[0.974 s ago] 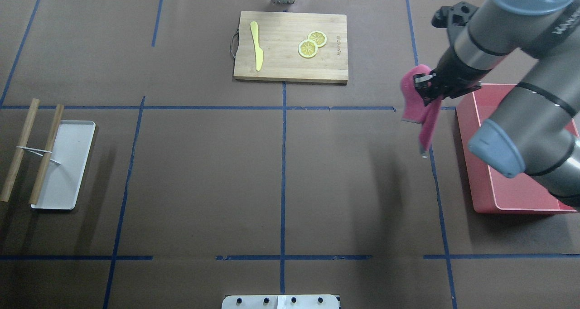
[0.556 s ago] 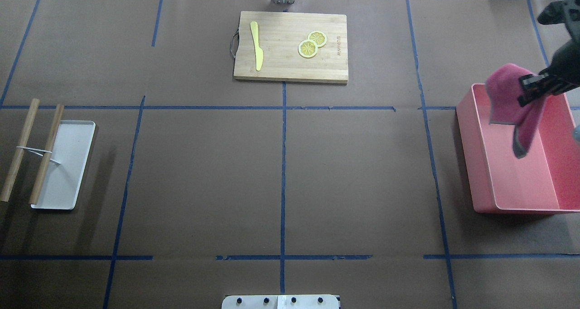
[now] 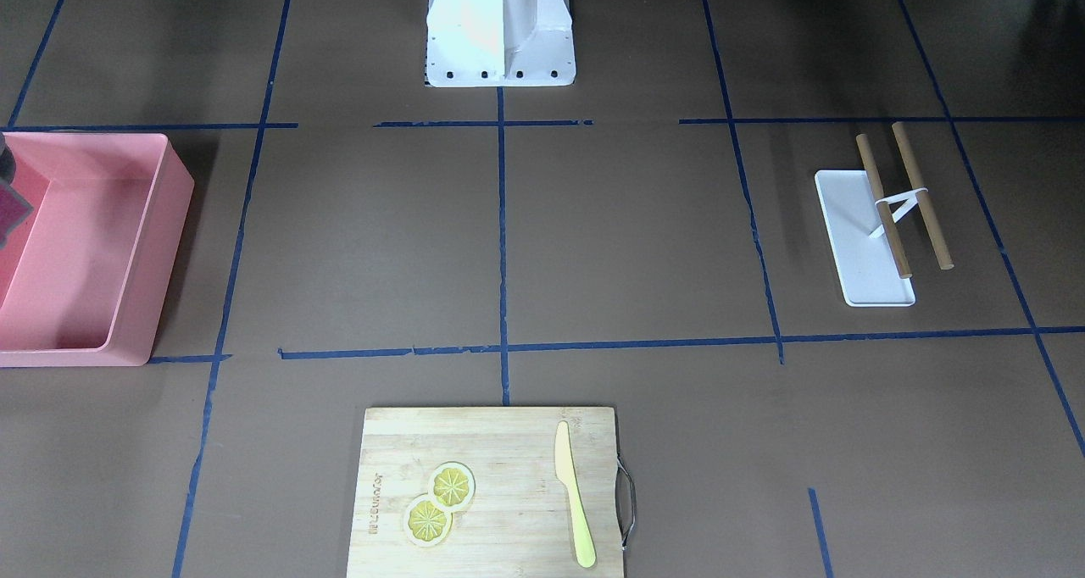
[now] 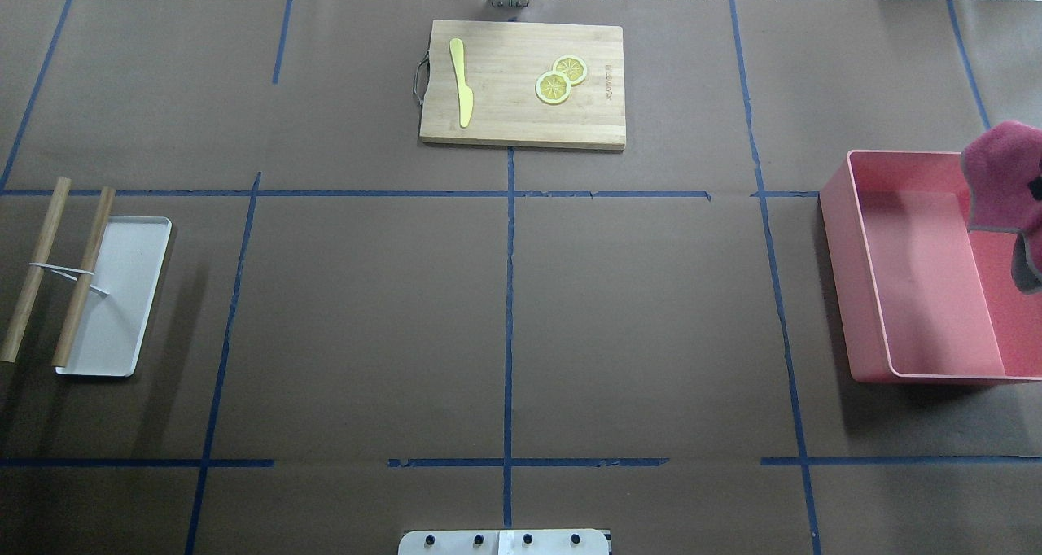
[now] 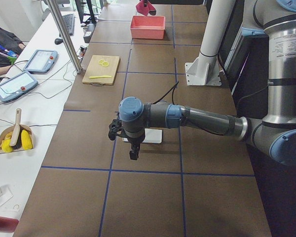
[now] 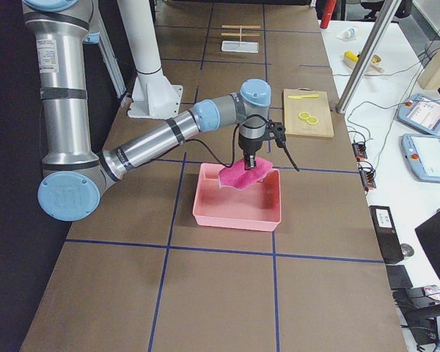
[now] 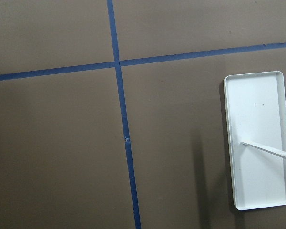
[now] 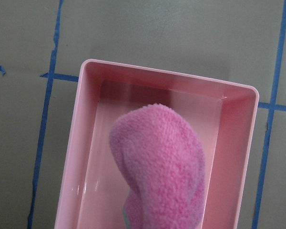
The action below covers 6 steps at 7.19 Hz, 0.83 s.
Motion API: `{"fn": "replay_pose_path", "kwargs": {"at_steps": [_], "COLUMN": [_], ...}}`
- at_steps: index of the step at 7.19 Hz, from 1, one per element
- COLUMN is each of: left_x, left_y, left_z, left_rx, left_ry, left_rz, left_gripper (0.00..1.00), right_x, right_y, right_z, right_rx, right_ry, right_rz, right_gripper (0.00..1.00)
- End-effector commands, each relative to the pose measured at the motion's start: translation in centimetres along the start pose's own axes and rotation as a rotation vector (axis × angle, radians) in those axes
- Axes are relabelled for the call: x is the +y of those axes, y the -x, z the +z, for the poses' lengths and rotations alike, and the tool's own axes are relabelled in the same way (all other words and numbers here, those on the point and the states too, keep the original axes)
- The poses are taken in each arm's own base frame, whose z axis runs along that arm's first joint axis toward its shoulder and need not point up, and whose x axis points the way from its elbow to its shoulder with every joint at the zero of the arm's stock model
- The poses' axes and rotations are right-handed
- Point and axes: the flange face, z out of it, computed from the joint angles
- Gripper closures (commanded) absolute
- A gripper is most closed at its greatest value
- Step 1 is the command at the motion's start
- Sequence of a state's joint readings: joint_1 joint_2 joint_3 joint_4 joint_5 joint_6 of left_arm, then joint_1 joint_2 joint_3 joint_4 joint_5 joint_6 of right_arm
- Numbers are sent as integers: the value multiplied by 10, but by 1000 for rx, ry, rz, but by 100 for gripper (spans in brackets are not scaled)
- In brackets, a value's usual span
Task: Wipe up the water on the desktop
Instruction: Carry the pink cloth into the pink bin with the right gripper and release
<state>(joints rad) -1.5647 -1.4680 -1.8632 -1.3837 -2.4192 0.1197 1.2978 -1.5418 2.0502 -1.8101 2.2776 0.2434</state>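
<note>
The desktop (image 4: pixel 366 319) is matte brown with dark-blue tape lines; I see no water on it. My right gripper (image 6: pixel 249 163) is shut on a pink cloth (image 4: pixel 1001 181) and holds it hanging above the pink bin (image 4: pixel 847 294) at the right edge. The cloth also shows in the right wrist view (image 8: pixel 159 162), over the bin's wet-looking floor (image 8: pixel 109 138). My left gripper (image 5: pixel 133 152) hovers above the desktop near the white tray (image 5: pixel 149 136). It shows only in the exterior left view, so I cannot tell if it is open or shut.
A bamboo cutting board (image 4: pixel 521 115) with a yellow knife (image 4: pixel 462 83) and two lemon slices (image 4: pixel 560 79) lies at the far middle. The white tray (image 4: pixel 114 294) with two wooden sticks (image 4: pixel 37 270) lies at the left. The robot base (image 3: pixel 500 27) stands at the near edge.
My right arm has swung right with the pink cloth, from over the blue tape line to above the pink bin, and is now mostly out of the overhead view.
</note>
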Motion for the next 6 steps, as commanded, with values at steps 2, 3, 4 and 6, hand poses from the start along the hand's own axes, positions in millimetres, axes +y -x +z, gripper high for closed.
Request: {"fn": "replay_pose_path", "kwargs": {"at_steps": [2,3,4,6], "left_x": [0,0,0,0], "left_y": [-1,-1,-1,0], "left_z": [0,0,0,1], "left_rx": [12,12,12,12], "left_ry": [-1,-1,-1,0], "left_rz": [-2,-2,-2,-3], "left_gripper": [0,0,0,0], "right_x": [1,1,0,0], "right_y": [-1,-2,-2,-2], "right_z": [0,1,0,0], "right_rx": [3,5,4,4], "right_ry": [-1,0,-1,-2], "right_rz": [3,3,4,5], "right_gripper": [0,0,0,0]}}
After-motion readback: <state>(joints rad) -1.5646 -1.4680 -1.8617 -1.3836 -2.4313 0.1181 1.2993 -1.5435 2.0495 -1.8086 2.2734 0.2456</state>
